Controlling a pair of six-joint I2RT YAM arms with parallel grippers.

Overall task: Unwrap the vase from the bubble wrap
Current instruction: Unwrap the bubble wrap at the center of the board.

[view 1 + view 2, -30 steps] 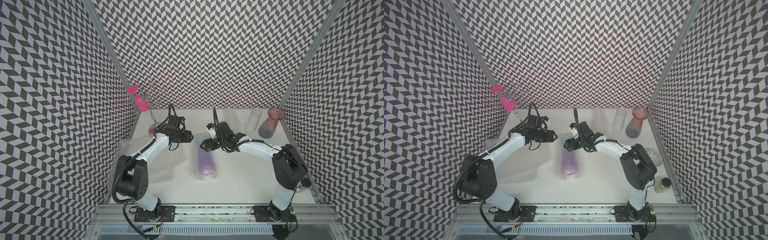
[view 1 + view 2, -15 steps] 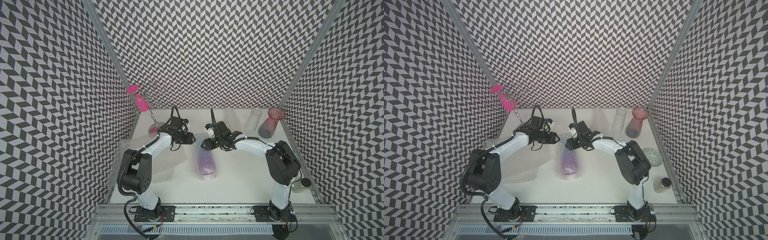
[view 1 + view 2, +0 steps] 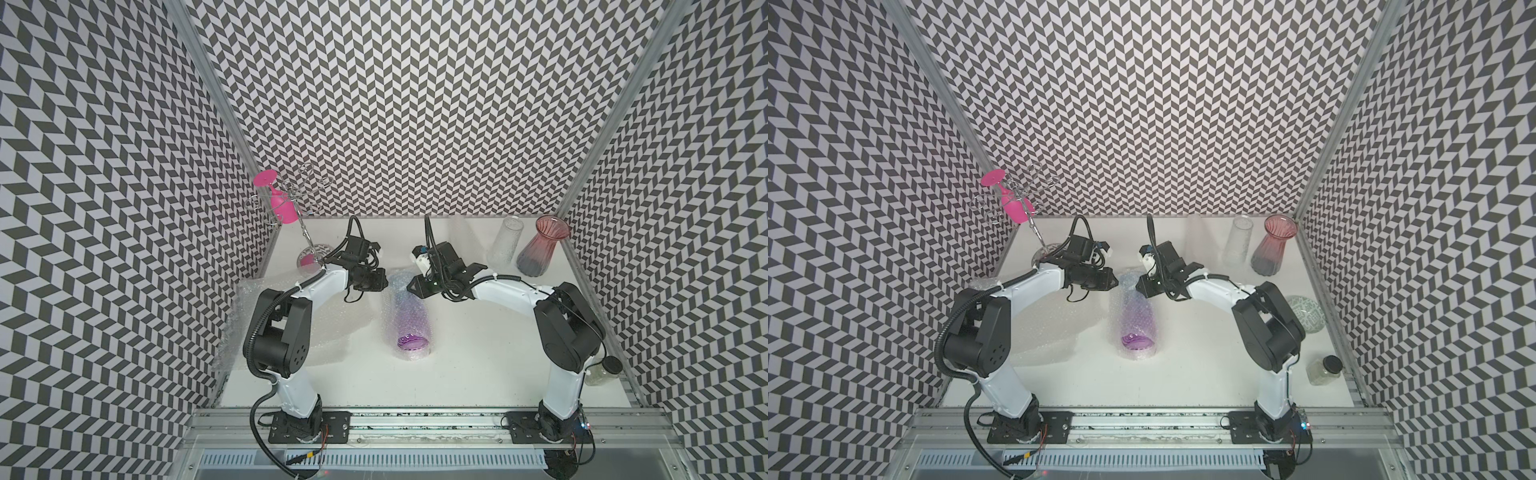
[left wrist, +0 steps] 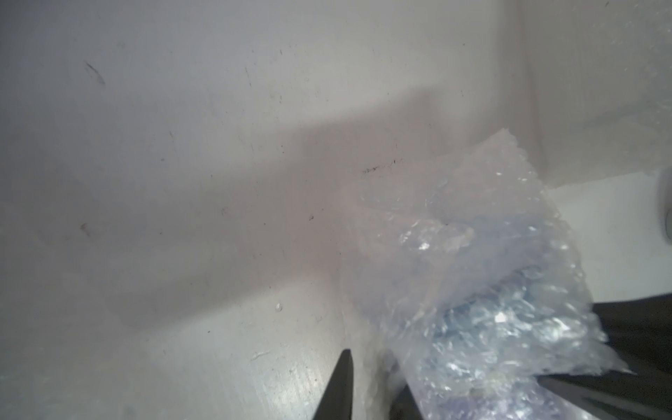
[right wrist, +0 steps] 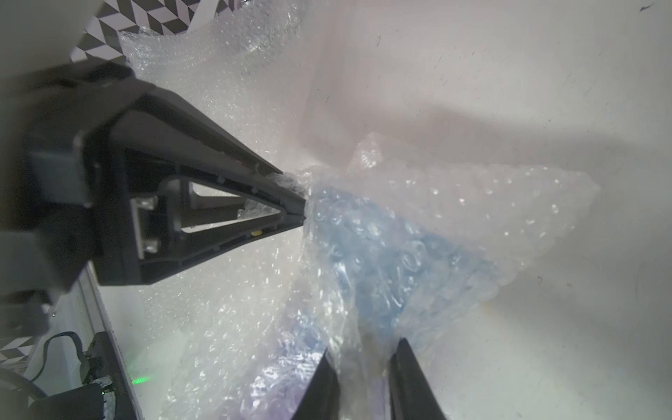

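A purple vase [image 3: 409, 332] lies on its side mid-table, rolled in clear bubble wrap [image 3: 405, 299], its mouth toward the front edge; both top views show it [image 3: 1133, 328]. My left gripper [image 3: 384, 279] and right gripper [image 3: 410, 286] meet at the far end of the roll from either side. In the right wrist view the left gripper's fingertips [image 5: 302, 211] come together on a fold of wrap. There the right gripper [image 5: 363, 349] stands narrowly closed with wrap [image 5: 400, 236] bunched between its jaws. In the left wrist view the left gripper [image 4: 374, 378] is at the wrap's [image 4: 491, 291] edge.
A loose sheet of bubble wrap [image 3: 324, 324] lies under the left arm. At the back right stand a clear glass vase [image 3: 505, 245] and a red vase [image 3: 540, 245]. A pink glass [image 3: 278, 203] hangs on a wire rack back left. A jar [image 3: 602, 370] sits at the right edge.
Both grippers have moved in to the far end of the wrapped vase, and their jaws have closed from wide open onto the wrap.
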